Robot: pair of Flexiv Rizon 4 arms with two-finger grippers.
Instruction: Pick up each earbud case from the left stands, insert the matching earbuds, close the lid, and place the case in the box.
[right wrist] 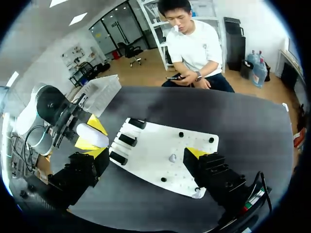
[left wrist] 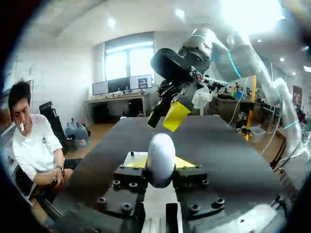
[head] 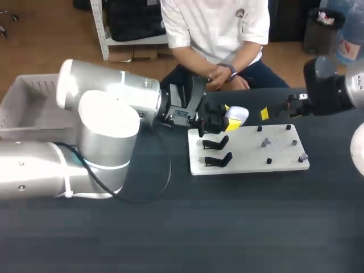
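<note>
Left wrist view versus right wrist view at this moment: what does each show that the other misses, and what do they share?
Only the left wrist view: the right arm seen from outside, with the right gripper above the table ahead. Only the right wrist view: the white board with three black stands, two loose earbuds on it, and the box. Both: the white earbud case clamped in the left gripper, and the dark table.
</note>
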